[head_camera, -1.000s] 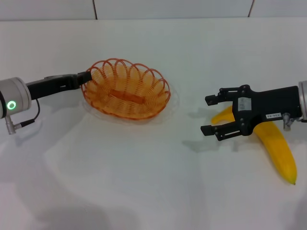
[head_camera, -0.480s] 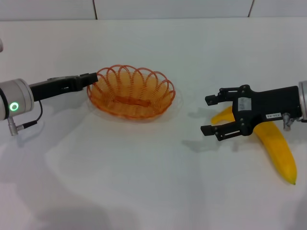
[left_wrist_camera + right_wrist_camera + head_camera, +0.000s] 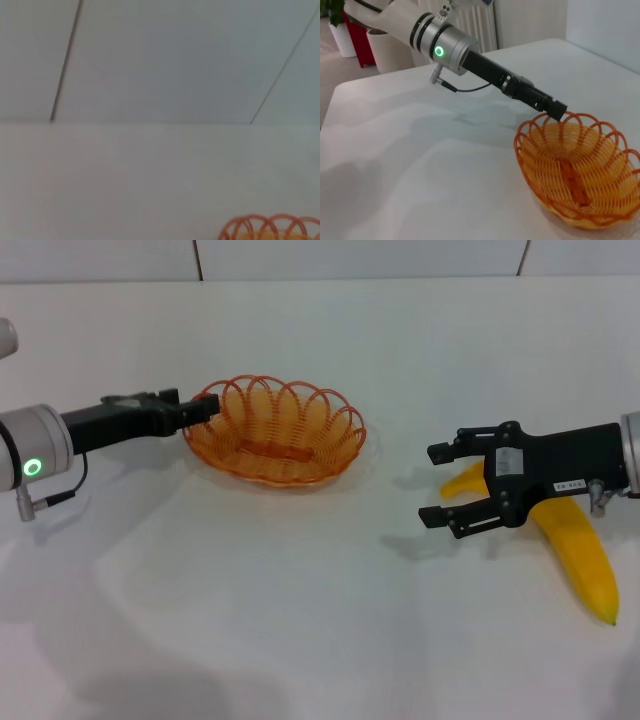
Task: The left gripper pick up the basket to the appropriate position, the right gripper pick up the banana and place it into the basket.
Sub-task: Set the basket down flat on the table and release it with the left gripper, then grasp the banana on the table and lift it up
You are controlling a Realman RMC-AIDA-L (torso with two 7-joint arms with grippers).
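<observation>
1. Our left gripper (image 3: 203, 412) is opening at the near-side rim of the basket (image 3: 277, 432), which sits just ahead of its fingertips.
2. Our right gripper (image 3: 437, 483) hovers with its fingers spread wide and holds nothing.
3. The banana (image 3: 577, 549) lies beneath and behind that claw, partly hidden under it.

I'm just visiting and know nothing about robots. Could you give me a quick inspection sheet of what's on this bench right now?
Surface: white table, bare apart from the job's things.
Basket: orange wicker basket, upright, holding nothing.
Banana: yellow banana lying on the table, partly under the right arm.
Clutter: nothing seen.
Left gripper: opening at the basket's rim.
Right gripper: open, above the banana, holding nothing.
Cables: thin black cable at the left cuff.
Surroundings: pale panelled wall.
</observation>
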